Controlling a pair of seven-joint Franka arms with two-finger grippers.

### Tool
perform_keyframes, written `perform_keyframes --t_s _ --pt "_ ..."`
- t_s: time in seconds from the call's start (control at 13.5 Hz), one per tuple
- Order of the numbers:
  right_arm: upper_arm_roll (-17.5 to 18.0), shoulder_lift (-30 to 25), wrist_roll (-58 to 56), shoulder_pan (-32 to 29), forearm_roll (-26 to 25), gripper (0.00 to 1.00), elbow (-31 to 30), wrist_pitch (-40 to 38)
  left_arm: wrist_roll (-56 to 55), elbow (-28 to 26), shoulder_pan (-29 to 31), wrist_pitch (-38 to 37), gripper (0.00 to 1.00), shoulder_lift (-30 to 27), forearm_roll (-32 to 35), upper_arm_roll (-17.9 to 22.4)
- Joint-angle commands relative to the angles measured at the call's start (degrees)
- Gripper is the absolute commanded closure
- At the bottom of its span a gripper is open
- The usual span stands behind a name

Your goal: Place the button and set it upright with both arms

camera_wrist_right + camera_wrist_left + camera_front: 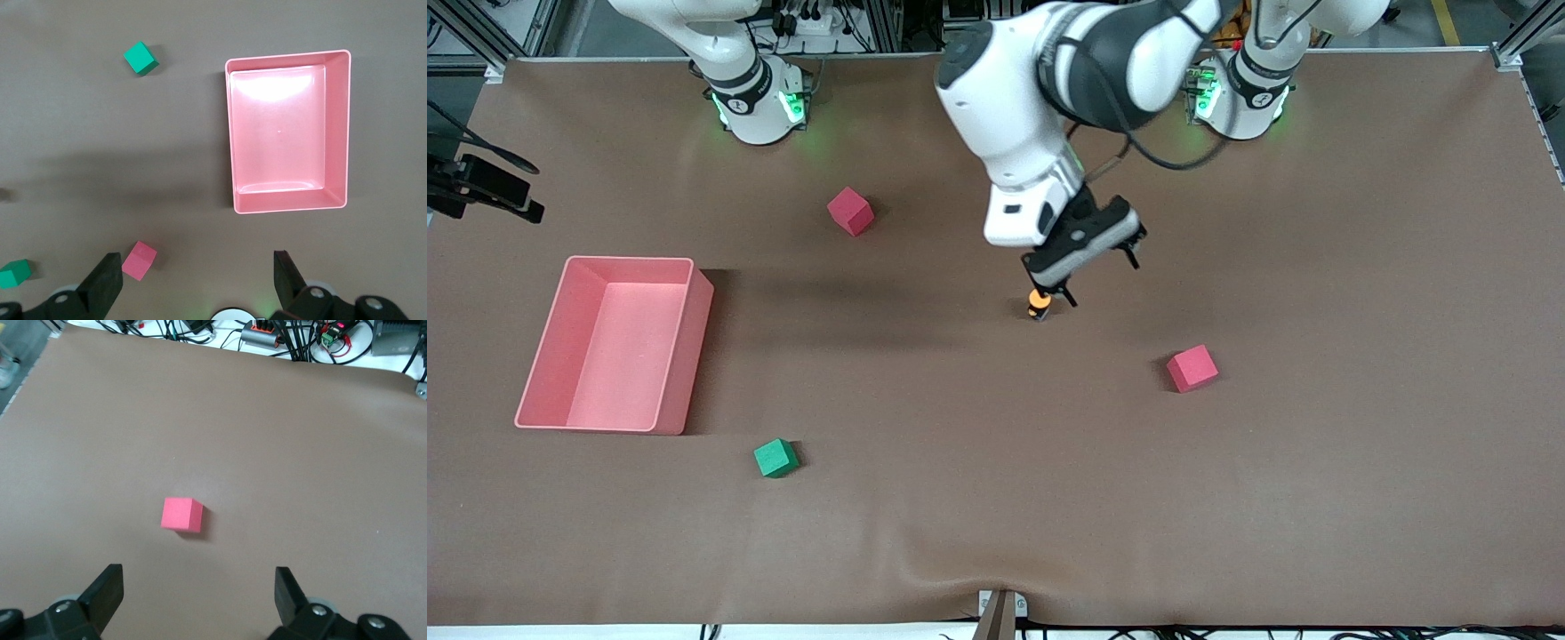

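The button [1039,304] stands upright on the tabletop [996,498] near its middle, orange cap up. The left claw [1089,280] hangs well above it, jaws wide and holding nothing, so the placing step looks done. Next move: go over to a pink cube and down to it. The right claw [197,283] waits high near its base, open and empty.

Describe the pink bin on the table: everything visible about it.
The pink bin is a rectangular open-topped tray of smooth, plastic-looking material with rounded corners, a thin rim and a glossy floor that reflects light. It sits flat and upright on the brown table cover toward the right arm's end. It is empty; nothing touches it. The green cube lies apart from it, nearer the front camera.
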Motion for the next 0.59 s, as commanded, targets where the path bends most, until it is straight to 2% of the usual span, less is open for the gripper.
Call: perform_keyframes --t_s 0.0,0.15,0.3,0.37,0.52 --pt "0.47 0.56 0.15 -0.65 0.83 0.00 1.37 -0.79 7.92 -1.08 4.93 2.39 0.00 -2.49 -1.95 -0.62" --pt "0.64 0.48 0.06 -0.22 0.40 0.00 1.37 -0.79 14.07 -0.99 10.45 4.83 0.00 -3.62 -4.75 -1.15" --pt "0.64 0.48 -0.03 -0.21 -0.05 0.00 1.37 -0.97 20.48 -0.99 17.91 7.47 0.00 -4.42 -8.18 -4.03" --pt "0.64 0.48 -0.03 -0.47 -0.05 0.00 1.37 -0.97 24.61 -0.99 23.35 8.19 0.00 -4.42 -8.54 -7.97" --pt "0.73 0.48 -0.03 0.05 0.04 0.00 1.02 -0.97 30.43 -0.99 37.31 8.89 0.00 -4.60 -8.55 -19.81"
